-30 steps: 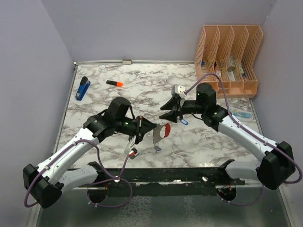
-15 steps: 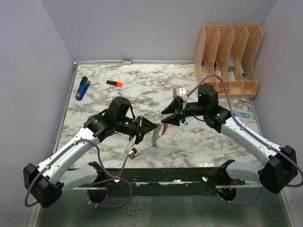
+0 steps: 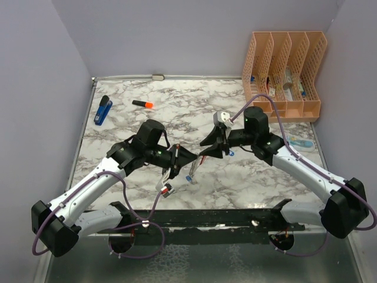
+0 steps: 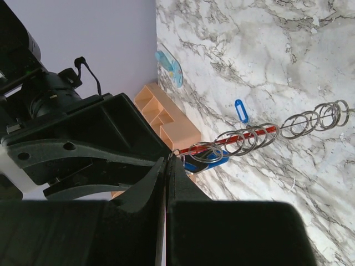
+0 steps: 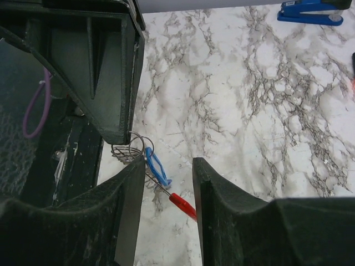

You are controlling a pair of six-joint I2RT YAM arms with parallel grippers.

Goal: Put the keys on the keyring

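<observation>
Far left on the bench [image 3: 177, 112] lie a dark-blue stapler [image 3: 103, 110] and a black marker [image 3: 142, 104] with an orange cap, both well apart from the work. Nearer the middle, the left gripper [image 3: 187, 159] is clamped tight on the keyring [image 4: 244, 136], with its red loop and row of wire rings pointing right. 1 blue key [image 5: 157, 166] hangs on it close to that gripper's tips. A 2nd key [image 4: 240, 110] lies loose on the bench beyond.

The right gripper [image 5: 169, 163] faces it with jaws apart, straddling the hanging key and the red loop, pinching nothing that I can make out. I'd judge the threading is under way: 1 key on, more to go. The next move calls for the right gripper to close on the keyring and its hanging key at the left gripper's tips.

Far right, an orange organiser [image 3: 294, 109] with 4 slots holds small odds and ends, too small to name. A pale-blue flat item [image 3: 300, 143] lies near it.
</observation>
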